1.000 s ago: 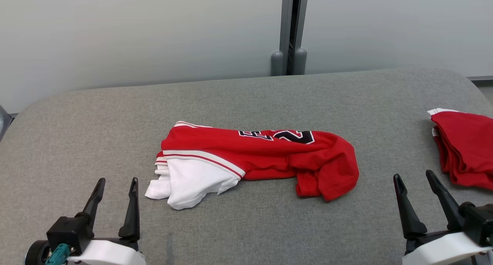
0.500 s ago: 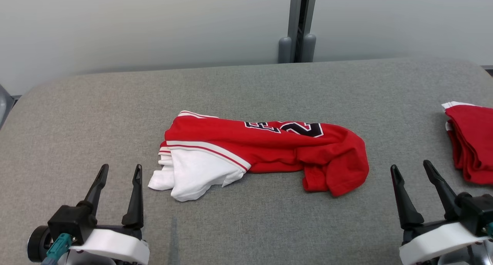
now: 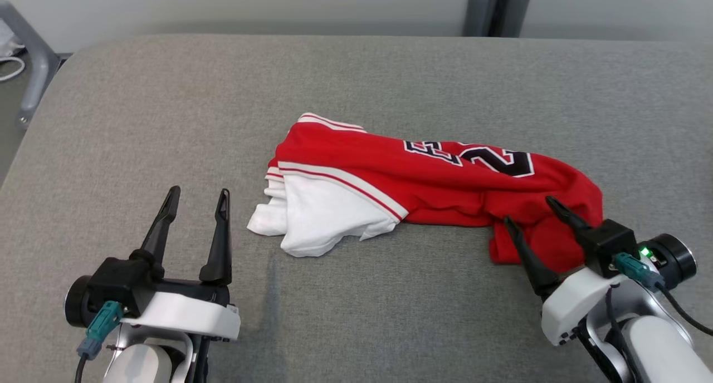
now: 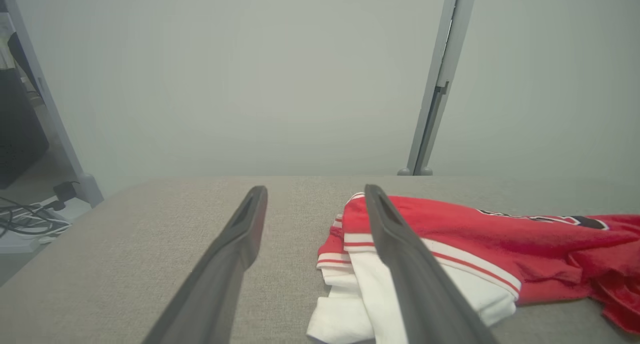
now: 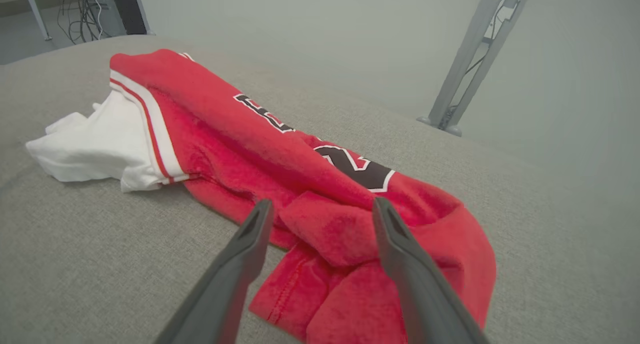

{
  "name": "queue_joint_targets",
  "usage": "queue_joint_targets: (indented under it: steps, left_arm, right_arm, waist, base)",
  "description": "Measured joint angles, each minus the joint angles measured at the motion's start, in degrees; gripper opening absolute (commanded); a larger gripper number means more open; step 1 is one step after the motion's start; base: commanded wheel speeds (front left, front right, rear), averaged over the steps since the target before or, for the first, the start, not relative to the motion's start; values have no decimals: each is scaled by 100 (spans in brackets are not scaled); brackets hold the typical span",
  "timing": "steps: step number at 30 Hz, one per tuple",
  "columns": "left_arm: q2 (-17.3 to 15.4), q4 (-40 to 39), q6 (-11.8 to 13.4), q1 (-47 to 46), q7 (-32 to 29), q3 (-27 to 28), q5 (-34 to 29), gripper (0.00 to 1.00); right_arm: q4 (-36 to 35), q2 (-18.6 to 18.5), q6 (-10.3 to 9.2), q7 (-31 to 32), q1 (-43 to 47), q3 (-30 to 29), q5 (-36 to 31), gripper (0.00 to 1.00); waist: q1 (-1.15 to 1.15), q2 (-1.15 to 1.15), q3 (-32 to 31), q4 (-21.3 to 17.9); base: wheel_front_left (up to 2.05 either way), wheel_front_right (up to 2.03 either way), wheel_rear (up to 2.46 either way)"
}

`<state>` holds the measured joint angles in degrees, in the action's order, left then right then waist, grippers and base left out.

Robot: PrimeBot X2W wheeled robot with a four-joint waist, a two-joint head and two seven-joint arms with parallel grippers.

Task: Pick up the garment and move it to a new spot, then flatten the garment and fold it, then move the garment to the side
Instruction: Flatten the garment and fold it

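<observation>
Grey padded table [image 3: 139, 121] w/ red-and-white garment [image 3: 390, 177] crumpled mid-surface. I see my right gripper [image 3: 528, 210] spread wide at its red end, nothing held; left gripper [image 3: 199, 192] also spread, empty, near the white end.

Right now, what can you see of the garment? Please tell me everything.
The garment is a red jersey with a white part at its left end, red-and-white stripes between, and black characters edged in white. The cloth looks soft. It lies crumpled and bunched lengthwise on the grey table, not flattened. The open right gripper straddles a fold at its red end; contact cannot be told.
</observation>
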<state>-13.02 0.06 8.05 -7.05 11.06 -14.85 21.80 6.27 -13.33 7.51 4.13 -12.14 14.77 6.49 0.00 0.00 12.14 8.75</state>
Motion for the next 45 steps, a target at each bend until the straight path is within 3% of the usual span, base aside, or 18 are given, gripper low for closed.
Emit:
queue_joint_targets:
  steps: [7,8,9,10,15,20,29,32,37,45]
  left_arm:
    - [133,272,-78,-241,198,-37,32,100]
    - [140,299,-86,-263,214,-29,34,100]
    - [144,323,-87,-272,236,-13,34,100]
    - [148,346,-87,-273,258,0,35,100]
    - [149,401,-86,-280,310,65,42,100]
    - [99,414,-87,-294,331,125,41,100]
    - [42,371,-73,-307,360,194,40,100]
    - [30,348,-71,-316,361,187,40,100]
    - [46,342,-97,-482,360,111,37,100]
    - [223,505,-216,-771,368,-76,26,100]
  right_arm:
    - [762,-377,0,91,-562,561,-212,100]
    - [808,-394,0,84,-609,586,-213,53]
    - [833,-412,0,67,-644,615,-213,34]
    - [846,-436,0,38,-671,639,-213,0]
    - [598,-576,0,-12,-704,783,-65,0]
    - [-244,-910,0,181,-625,866,330,0]
    - [-1809,-889,-1,1187,-58,67,2027,0]
    - [-2051,-898,-1,1481,-130,-168,2275,0]
    - [-1639,-987,-1,1696,-817,-312,2505,0]
    - [264,-1196,-2,1478,-2036,113,2822,0]
  waist:
    - [0,0,347,290]
    - [0,0,377,306]
    - [0,0,399,308]
    - [0,0,408,294]
    - [0,0,405,173]
    - [0,0,386,-59]
    - [0,0,301,-407]
    - [0,0,336,-431]
    - [0,0,471,-367]
    - [0,0,744,22]
  base:
    - [0,0,0]
    - [0,0,0]
    - [0,0,0]
    - [0,0,0]
    - [0,0,0]
    - [0,0,0]
    - [0,0,0]
    - [0,0,0]
    - [0,0,0]
    - [0,0,0]
